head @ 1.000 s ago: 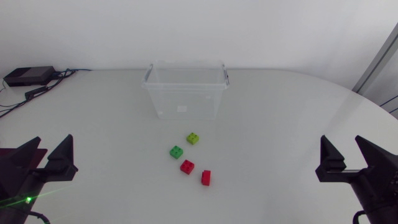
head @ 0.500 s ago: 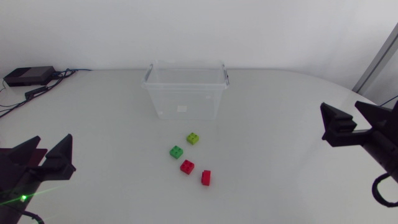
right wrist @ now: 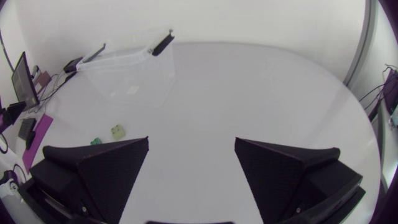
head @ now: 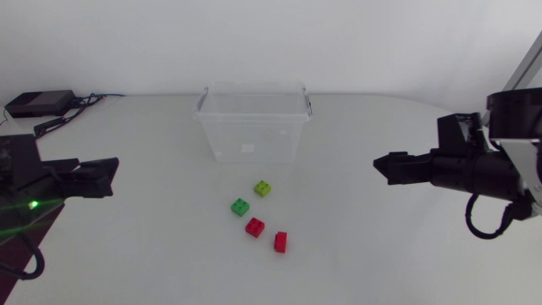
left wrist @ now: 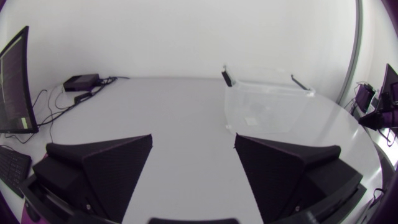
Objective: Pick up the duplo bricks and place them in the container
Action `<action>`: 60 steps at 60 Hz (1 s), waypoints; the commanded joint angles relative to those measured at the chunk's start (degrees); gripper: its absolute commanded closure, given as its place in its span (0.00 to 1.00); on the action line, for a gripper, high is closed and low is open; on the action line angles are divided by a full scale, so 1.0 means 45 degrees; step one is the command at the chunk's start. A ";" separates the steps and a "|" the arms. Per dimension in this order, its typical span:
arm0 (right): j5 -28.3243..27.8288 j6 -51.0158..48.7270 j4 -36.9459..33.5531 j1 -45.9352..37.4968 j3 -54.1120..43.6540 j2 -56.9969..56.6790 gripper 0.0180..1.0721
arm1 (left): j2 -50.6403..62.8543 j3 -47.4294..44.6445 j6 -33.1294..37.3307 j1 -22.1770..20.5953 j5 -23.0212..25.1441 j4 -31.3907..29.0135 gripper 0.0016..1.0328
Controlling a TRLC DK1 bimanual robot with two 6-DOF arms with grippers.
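i am holding my left gripper above the table's left side, its fingers spread wide and gripping nothing, as the left wrist view is showing. my right gripper is hanging over the right side, pointing toward the middle, and it too is standing wide open with nothing between its fingers. the clear container is sitting upright at the far middle of the table, well apart from both grippers, and no brick is showing inside it. four bricks are lying in a loose cluster in front of it: the lime brick nearest the container, the green brick just beside it toward my left, then the red brick, and the second red brick lying nearest the table's front. none of them are touching. a black box with cables is resting at the far left corner.
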 commanded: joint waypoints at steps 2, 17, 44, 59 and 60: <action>-0.0815 0.0229 -0.0593 -0.0253 0.0730 0.1910 0.05 | 0.2391 0.1236 -0.0195 0.0050 0.0217 -0.0577 0.12; -0.1303 -0.1529 -0.0398 0.1232 0.0358 0.3433 0.05 | 0.6707 0.3618 0.4219 -0.0458 0.0530 -0.1495 0.17; -0.0580 -0.2603 -0.0964 0.5509 -0.0247 0.2710 0.05 | 1.0418 0.5415 0.8790 -0.2528 0.2991 -0.3448 0.09; 0.1177 -0.6177 -0.0925 0.7247 -0.0013 0.4039 0.05 | 1.1336 0.4810 0.9669 -0.3524 0.4007 -0.1417 0.09; 0.1041 -0.6197 -0.0730 0.7247 -0.0071 0.4019 0.05 | 1.1336 0.4790 0.9669 -0.3524 0.4007 -0.1261 0.09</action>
